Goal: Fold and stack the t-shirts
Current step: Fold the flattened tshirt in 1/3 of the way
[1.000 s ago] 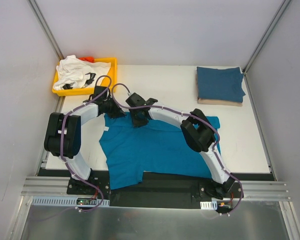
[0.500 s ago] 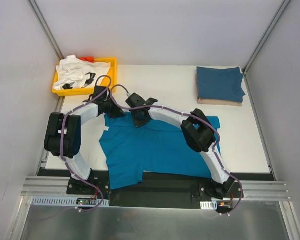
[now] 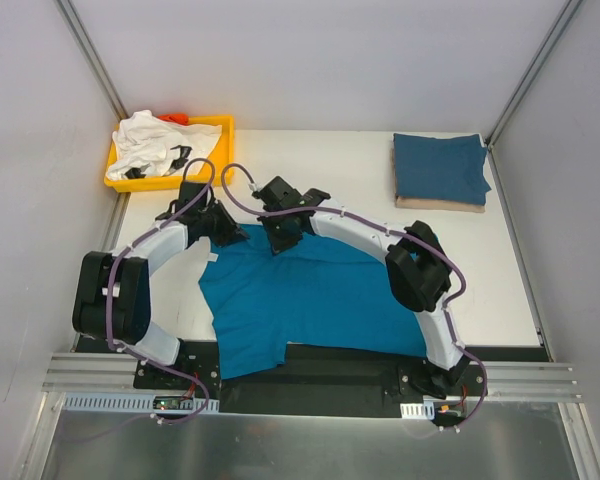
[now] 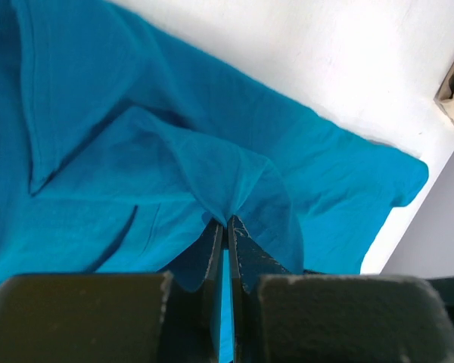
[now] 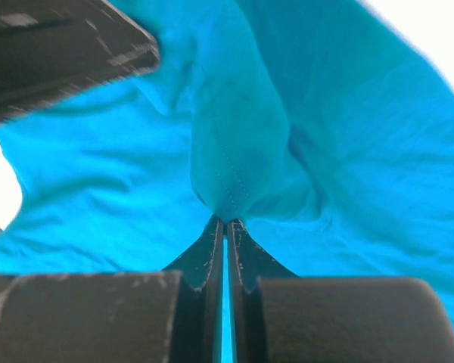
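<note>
A plain teal-blue t-shirt [image 3: 310, 300] lies spread across the near middle of the table, one sleeve over the front edge. My left gripper [image 3: 223, 230] [image 4: 227, 221] is shut on a pinched fold at the shirt's far left edge. My right gripper [image 3: 278, 238] [image 5: 225, 221] is shut on a bunched seam of the same far edge, a little to the right. A darker blue t-shirt [image 3: 440, 167] lies folded at the back right. A white t-shirt with black marks [image 3: 152, 146] is heaped in the yellow tray [image 3: 227, 138].
The yellow tray stands at the back left corner, with something orange-red [image 3: 177, 118] behind the white cloth. The folded dark shirt rests on a beige folded layer [image 3: 435, 204]. Grey walls close in both sides of the white table [image 3: 330, 165].
My right gripper has shut on the teal shirt's far edge. Both arms have shifted, the left elbow moving nearer and leftward, the right elbow outward to the right.
</note>
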`<state>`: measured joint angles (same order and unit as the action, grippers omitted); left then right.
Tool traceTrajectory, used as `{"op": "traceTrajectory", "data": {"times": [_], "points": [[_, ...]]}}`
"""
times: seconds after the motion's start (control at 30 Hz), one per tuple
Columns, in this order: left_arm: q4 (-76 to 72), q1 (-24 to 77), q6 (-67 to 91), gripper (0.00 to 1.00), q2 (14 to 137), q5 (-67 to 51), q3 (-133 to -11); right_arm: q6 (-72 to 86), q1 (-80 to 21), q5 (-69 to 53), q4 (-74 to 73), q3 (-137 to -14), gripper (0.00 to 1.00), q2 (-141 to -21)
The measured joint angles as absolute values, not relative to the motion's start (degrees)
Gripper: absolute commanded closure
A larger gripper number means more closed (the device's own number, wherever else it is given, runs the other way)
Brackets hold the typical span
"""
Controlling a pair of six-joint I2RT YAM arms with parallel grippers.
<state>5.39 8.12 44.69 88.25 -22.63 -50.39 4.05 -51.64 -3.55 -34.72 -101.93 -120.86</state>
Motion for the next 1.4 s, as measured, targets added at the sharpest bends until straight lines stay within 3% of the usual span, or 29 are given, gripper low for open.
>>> {"op": "traceTrajectory", "data": {"times": [0.57, 1.17, 1.33, 1.4], "points": [[13.1, 8.1, 47.4, 1.0, 71.9, -26.2, -35.6, -3.7, -51.6, -12.7, -40.6, -97.3, 0.98, -120.2], [21.2, 8.1, 47.2, 1.0, 67.7, -29.1, -32.1, -6.8, -51.6, -17.4, -43.1, -93.7, 0.97, -119.9], [23.1, 8.1, 47.2, 0.97, 65.2, -29.1, -31.4, -7.1, -51.6, -18.1, -43.5, -92.8, 0.84, -119.8], [23.4, 8.1, 47.2, 0.72, 65.1, -29.1, -31.2, -7.2, -51.6, -18.4, -43.6, -92.7, 0.63, -119.7]]}}
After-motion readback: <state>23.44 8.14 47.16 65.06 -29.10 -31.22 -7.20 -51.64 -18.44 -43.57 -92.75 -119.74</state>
